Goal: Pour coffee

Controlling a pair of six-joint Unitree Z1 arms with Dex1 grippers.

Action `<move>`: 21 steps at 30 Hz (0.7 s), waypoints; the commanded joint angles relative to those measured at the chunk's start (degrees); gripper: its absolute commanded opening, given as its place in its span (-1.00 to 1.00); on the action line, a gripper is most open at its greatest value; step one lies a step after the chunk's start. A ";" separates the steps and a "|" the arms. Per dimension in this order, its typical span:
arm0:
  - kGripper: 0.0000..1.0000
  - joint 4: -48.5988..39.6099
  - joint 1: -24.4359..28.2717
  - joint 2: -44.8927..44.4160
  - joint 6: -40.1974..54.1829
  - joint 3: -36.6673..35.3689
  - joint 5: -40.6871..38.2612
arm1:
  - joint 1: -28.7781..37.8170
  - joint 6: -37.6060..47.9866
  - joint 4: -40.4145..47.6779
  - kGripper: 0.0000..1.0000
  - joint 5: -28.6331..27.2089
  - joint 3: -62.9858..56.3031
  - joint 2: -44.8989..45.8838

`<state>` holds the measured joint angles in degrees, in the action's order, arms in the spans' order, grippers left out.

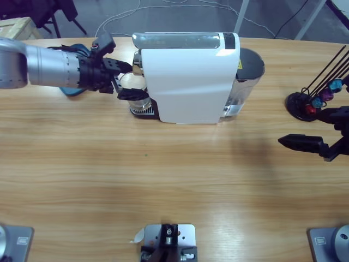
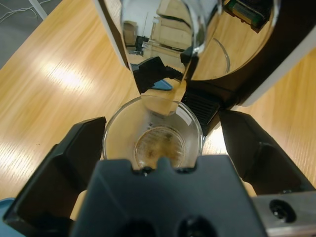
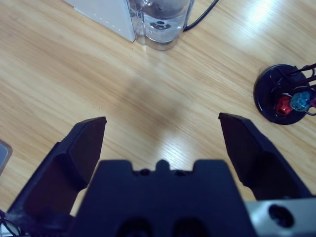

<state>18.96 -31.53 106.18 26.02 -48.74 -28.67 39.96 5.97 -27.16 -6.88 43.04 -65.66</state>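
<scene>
White coffee machine (image 1: pixel 188 82) is sitting toward the far side of the wooden bench (image 1: pixel 163 180) in the high view, with its clear water tank (image 1: pixel 245 82) at the right end. The left hand (image 1: pixel 124 81) is coming in from the left edge, its jaws spread to either side of a glass cup (image 1: pixel 136 91) that's standing on the drip tray (image 1: pixel 143 111) under the spout. Something blue (image 1: pixel 71 90) is peeking out from under that arm. Over at the right edge, the right hand (image 1: pixel 297 143) is hovering above bare wood, just beside a black capsule stand (image 1: pixel 313 101) holding red, purple and blue pods.

Left wrist view: the left hand (image 2: pixel 158 143) is sitting wide open with the glass cup (image 2: pixel 153 136) between the jaws, not pinched; whether either jaw is touching the glass, can't tell. The cup is showing a little brownish coffee at the bottom, and the chrome spout (image 2: pixel 163 54) is hanging right above it.

Right wrist view: the right hand (image 3: pixel 160 143) is open too, gripping nothing, pointing down at plain bench (image 3: pixel 64 74). The water tank (image 3: pixel 160 22) is showing at the top, and the capsule stand (image 3: pixel 284 101) is off to the right.
</scene>
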 commanded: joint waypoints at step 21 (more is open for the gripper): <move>0.00 4.77 -0.21 2.01 -0.27 5.62 1.25 | 0.38 0.13 1.14 1.00 0.55 -1.82 -2.00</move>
<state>22.92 -31.54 106.17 26.02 -45.29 -28.16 39.96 5.97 -26.53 -6.88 43.04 -66.18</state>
